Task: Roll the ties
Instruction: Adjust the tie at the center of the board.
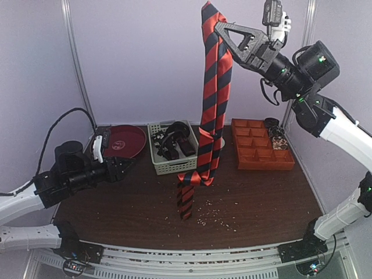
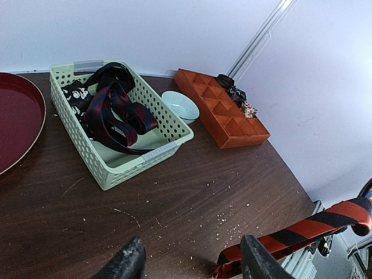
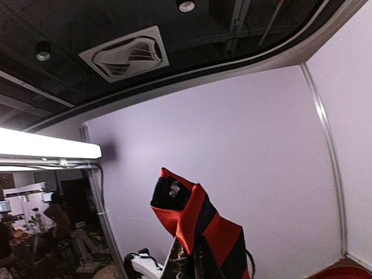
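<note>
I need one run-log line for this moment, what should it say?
right gripper: shut on striped tie, held high; left gripper: open, empty, low; basket: other ties inside

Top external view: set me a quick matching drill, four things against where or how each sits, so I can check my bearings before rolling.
Things:
1. striped tie
2. green basket
3. orange tray
4. red plate

Places or states:
A. farthest left of the four
B. holds dark ties
C. hangs from the raised right hand
D. right of the basket, divided into compartments

Pairs: 1-C; 2-B; 3-D; 4-A
</note>
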